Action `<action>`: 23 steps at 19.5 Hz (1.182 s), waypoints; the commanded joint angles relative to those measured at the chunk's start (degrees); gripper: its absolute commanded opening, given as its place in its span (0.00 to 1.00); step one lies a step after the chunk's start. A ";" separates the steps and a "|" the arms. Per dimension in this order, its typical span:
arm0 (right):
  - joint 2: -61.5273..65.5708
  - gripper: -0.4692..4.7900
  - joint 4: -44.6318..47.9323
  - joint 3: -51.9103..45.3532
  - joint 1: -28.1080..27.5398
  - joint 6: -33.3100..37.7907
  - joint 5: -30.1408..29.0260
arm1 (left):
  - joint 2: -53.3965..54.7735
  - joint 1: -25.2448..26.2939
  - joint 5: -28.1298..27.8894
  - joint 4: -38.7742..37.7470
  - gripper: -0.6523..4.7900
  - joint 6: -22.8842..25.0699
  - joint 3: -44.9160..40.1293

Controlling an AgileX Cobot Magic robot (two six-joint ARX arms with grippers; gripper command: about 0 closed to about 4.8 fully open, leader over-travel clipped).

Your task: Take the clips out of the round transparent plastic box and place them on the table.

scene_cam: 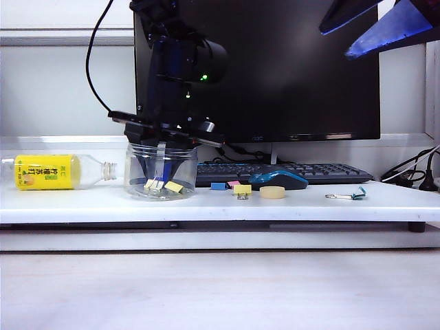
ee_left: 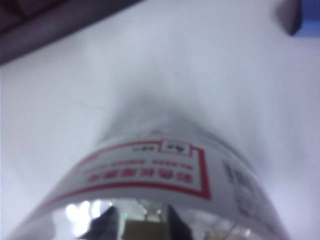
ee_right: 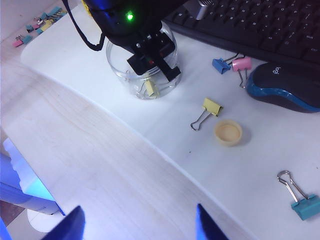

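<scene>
Left claw (ee_left: 142, 222) sits inside the round transparent plastic box (scene_cam: 161, 172), fingers around 1 of 3 yellow clips (scene_cam: 174, 187), grip unclear. Right claw (ee_right: 137, 220) hangs wide open, well apart.

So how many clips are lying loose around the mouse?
4: blue and pink by the keyboard, yellow beside the cream cap, teal farther right. More sit in the jar, partly hidden by the left fingers; the right fingers hover apart.
</scene>
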 commanded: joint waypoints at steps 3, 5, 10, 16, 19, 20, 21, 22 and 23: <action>-0.07 0.63 0.61 0.28 0.04 -0.17 -0.02 | 1.66 0.22 -0.11 1.05 0.26 1.14 -0.76; -0.07 0.63 0.59 0.28 0.04 -0.15 -0.04 | 1.64 0.28 -0.07 1.20 0.24 1.14 -0.76; -0.07 0.63 0.55 0.28 0.04 -0.15 -0.02 | 1.27 0.52 -0.28 1.46 0.22 1.14 -0.74; -0.04 0.63 -0.22 0.28 0.04 -0.17 0.13 | -2.16 0.57 -0.48 2.86 0.15 1.22 -0.76; -0.04 0.63 -0.50 0.28 0.04 -0.17 0.11 | -3.19 0.61 -0.46 2.54 0.15 1.33 -0.76; -0.04 0.63 -0.70 0.28 0.04 -0.17 0.11 | -3.45 0.61 -0.44 2.23 0.15 1.33 -0.76; -0.04 0.63 -0.74 0.28 0.04 -0.17 0.11 | -3.72 0.61 -0.44 2.10 0.15 1.33 -0.79; -0.04 0.63 -0.70 0.28 0.04 -0.20 0.11 | -4.22 0.55 -0.31 1.90 0.15 1.33 -0.79; -0.04 0.63 -0.70 0.28 0.04 -0.20 0.13 | -4.55 0.52 -0.22 1.88 0.15 1.38 -0.79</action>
